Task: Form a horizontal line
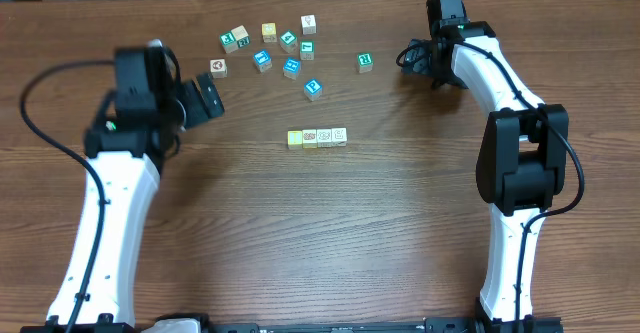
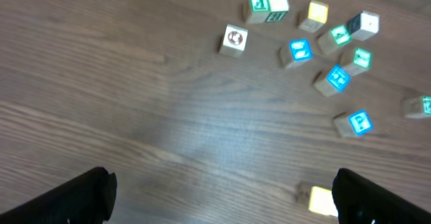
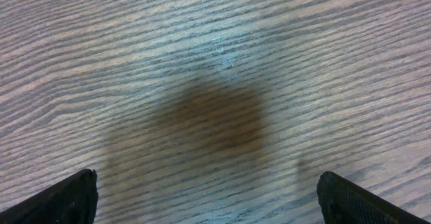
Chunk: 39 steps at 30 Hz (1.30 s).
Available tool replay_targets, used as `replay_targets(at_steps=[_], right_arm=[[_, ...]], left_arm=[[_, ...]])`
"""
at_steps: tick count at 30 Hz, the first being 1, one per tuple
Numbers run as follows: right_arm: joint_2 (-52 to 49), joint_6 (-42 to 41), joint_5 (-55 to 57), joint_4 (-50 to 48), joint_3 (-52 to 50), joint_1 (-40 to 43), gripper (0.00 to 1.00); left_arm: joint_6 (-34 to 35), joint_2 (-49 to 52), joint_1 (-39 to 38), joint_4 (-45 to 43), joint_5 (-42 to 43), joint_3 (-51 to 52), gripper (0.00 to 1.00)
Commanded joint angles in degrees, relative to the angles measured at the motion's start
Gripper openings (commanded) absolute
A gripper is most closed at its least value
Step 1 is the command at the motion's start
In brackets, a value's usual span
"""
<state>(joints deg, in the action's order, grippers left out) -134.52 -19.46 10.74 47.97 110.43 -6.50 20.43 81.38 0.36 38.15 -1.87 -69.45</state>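
A row of four touching small cubes point(image 1: 317, 137) lies in the middle of the table: one yellow-green at the left end, then three cream-white with dark marks. The yellow-green end cube shows in the left wrist view point(image 2: 321, 200), next to the right finger. My left gripper point(image 1: 208, 100) is open and empty, left of and a little behind the row. In its wrist view the fingers point(image 2: 222, 197) are wide apart above bare wood. My right gripper point(image 1: 412, 57) is open and empty at the back right; its wrist view point(image 3: 209, 197) shows only wood.
Several loose cubes lie scattered at the back: teal-faced ones point(image 1: 291, 67), a cream one point(image 1: 217, 67), a yellow one point(image 1: 269, 32), and one teal cube apart at the right point(image 1: 365, 62). The same cluster shows in the left wrist view point(image 2: 299, 51).
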Motion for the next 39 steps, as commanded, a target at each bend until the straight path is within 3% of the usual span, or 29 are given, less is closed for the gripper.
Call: replay_targets(at_steps=[1,8,16,29,36,39], right_arm=[[0.8,0.0,0.4,-0.3,0.1,-0.1,1.0],[0.8,0.0,0.4,-0.3,0.1,-0.1,1.0],[0.8,0.0,0.4,-0.3,0.1,-0.1,1.0],[0.8,0.0,0.4,-0.3,0.1,-0.1,1.0],[0.8,0.0,0.4,-0.3,0.1,-0.1,1.0],[0.8,0.0,0.4,-0.3,0.1,-0.1,1.0]], left_arm=[[-0.2,-4.1,-0.4,-8.8,1.7,12.1,1.0],[0.0,-9.1,-0.4,-29.3,1.9,29.2,1.0],[0.0,-13.2,-0.4,-46.2,1.9,45.7,1.0],[-0.3,-18.8,-0.3,-50.6,-2.6,58.2,1.0],[-0.3,-23.3,-0.3,-64.0,-2.6,69.2,1.0],[-1.1,-26.6,0.2,-60.4,-2.6,69.2,1.0]])
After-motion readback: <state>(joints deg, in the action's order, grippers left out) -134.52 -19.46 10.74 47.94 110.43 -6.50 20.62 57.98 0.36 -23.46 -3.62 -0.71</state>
